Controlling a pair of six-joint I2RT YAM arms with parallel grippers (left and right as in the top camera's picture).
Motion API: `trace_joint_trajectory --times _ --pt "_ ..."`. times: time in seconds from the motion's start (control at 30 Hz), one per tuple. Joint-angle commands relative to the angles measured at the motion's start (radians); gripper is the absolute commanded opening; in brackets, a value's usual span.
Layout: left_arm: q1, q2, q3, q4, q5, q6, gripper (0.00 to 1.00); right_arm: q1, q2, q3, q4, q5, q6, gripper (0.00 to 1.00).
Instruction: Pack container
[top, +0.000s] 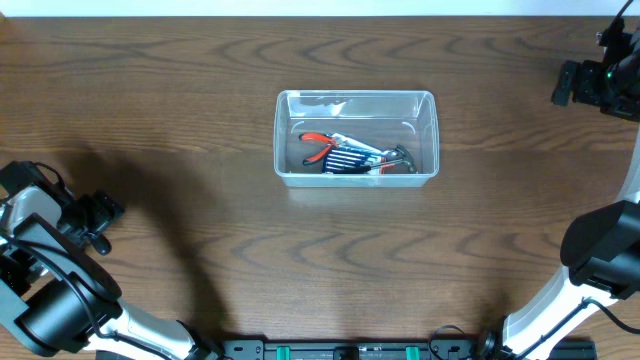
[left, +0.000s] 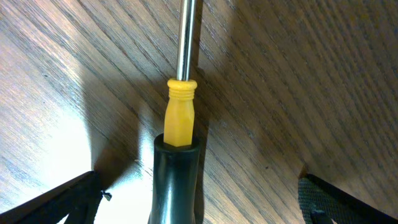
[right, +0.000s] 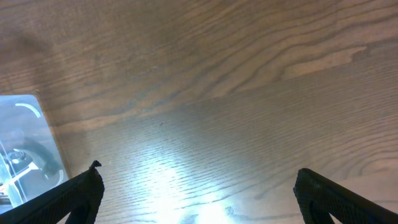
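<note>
The overhead camera looks straight down on the desk (top: 150, 120) from well above, taking it in from far edge to near edge, with the container (top: 281, 140) near the middle. The left wrist camera, by the desk's left edge, sits very close over the wood, looking along a screwdriver (left: 180, 118) that fills the frame's centre. The right wrist camera, toward the far right corner, faces bare wood from higher up. It catches one end of the container at its left border, the part it shares with the overhead view.
</note>
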Motion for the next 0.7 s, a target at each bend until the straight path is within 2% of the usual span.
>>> trace_joint_trajectory --times 0.0,0.27,0.57,0.67 --pt "0.006 0.021 -0.025 0.005 0.014 -0.001 0.96 0.01 -0.004 0.001 -0.004 0.004 -0.009 0.99" --pt "0.006 0.021 -0.04 0.004 0.014 -0.002 0.87 0.01 -0.004 0.001 -0.007 0.004 -0.009 0.99" --pt "0.006 0.021 -0.045 -0.004 0.014 -0.002 0.51 0.01 -0.004 0.001 -0.006 0.004 -0.009 0.99" --pt "0.006 0.021 -0.045 -0.008 0.014 -0.002 0.44 0.01 -0.004 0.001 -0.006 0.004 -0.009 0.99"
